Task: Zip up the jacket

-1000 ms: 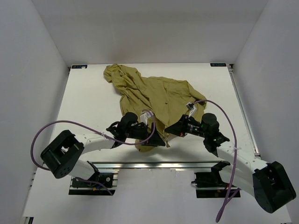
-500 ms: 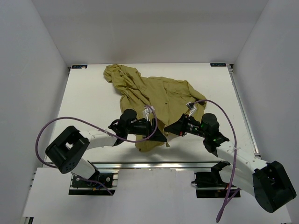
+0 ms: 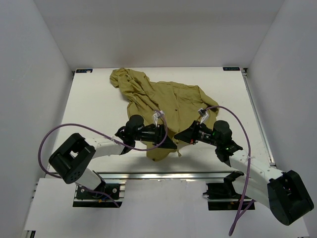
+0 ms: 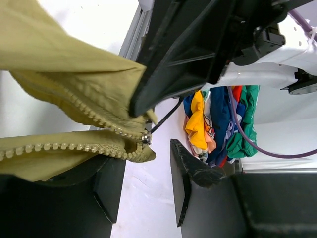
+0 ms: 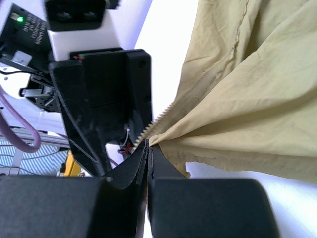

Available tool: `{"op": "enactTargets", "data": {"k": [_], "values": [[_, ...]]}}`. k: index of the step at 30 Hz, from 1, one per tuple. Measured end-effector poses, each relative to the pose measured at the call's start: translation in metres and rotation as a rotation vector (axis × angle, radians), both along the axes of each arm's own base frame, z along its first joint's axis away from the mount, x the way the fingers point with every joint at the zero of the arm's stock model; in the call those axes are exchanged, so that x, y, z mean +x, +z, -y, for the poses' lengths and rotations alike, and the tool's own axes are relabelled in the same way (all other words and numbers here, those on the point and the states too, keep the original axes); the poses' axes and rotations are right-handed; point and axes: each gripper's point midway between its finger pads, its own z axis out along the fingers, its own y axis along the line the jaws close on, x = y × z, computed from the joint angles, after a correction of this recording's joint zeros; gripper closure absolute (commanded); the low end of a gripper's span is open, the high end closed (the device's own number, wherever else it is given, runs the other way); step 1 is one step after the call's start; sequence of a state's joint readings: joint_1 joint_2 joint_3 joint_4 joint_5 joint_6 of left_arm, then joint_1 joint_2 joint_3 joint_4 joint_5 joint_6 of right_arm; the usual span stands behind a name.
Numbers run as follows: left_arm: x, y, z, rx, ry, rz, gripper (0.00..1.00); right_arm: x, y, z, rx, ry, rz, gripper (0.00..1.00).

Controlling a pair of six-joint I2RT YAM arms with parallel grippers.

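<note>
The olive-yellow jacket (image 3: 163, 101) lies rumpled on the white table, hood at the far left, lower hem near the arms. My right gripper (image 3: 179, 137) is shut on the jacket's front edge at the bottom end of the zipper teeth (image 5: 171, 106); the pinch shows in the right wrist view (image 5: 148, 147). My left gripper (image 3: 171, 145) faces it, open. In the left wrist view the jaws (image 4: 148, 161) stand apart. The hem drapes over the left finger (image 4: 110, 186), and the metal zipper slider (image 4: 145, 139) hangs just above the gap, not gripped.
White walls enclose the table (image 3: 94, 109). An aluminium rail (image 3: 163, 174) runs along the near edge. Purple cables (image 3: 64, 134) loop from both arms. A pile of colourful clothes (image 4: 218, 124) shows beyond the table edge in the left wrist view.
My left arm has risen a little, and the jacket's lower hem has barely moved. My right arm has barely moved.
</note>
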State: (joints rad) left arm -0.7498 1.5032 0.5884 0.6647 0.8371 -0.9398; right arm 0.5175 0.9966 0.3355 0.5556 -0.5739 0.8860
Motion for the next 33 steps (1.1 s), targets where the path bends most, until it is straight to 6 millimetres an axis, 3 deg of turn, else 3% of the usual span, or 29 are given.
{"op": "enactTargets", "data": {"k": [5, 10, 11, 13, 14, 15, 28, 33], "values": [[0.003, 0.01, -0.003, -0.014, 0.015, 0.028, 0.52, 0.002, -0.005, 0.002, -0.013, -0.015, -0.007, 1.0], [0.005, 0.012, -0.006, -0.011, 0.03, 0.041, 0.65, 0.003, -0.005, 0.002, -0.013, -0.021, -0.004, 1.0], [0.005, 0.011, -0.006, -0.006, 0.03, 0.04, 0.74, 0.003, -0.005, 0.002, -0.012, -0.02, -0.004, 1.0], [0.005, 0.008, -0.006, 0.005, 0.03, 0.034, 0.81, 0.002, -0.004, 0.001, -0.012, -0.019, -0.004, 1.0], [0.005, 0.007, -0.006, 0.009, 0.03, 0.031, 0.96, 0.002, -0.004, 0.001, -0.011, -0.019, -0.003, 1.0], [0.005, 0.006, -0.006, 0.014, 0.031, 0.025, 1.0, 0.002, -0.004, 0.001, -0.01, -0.018, -0.002, 1.0], [0.012, -0.014, -0.011, 0.122, 0.074, 0.025, 1.0, 0.015, 0.001, -0.003, -0.014, -0.053, -0.004, 1.0], [0.015, -0.01, -0.008, 0.161, 0.086, 0.063, 1.0, 0.023, 0.01, -0.008, -0.009, -0.059, 0.001, 1.0]]}}
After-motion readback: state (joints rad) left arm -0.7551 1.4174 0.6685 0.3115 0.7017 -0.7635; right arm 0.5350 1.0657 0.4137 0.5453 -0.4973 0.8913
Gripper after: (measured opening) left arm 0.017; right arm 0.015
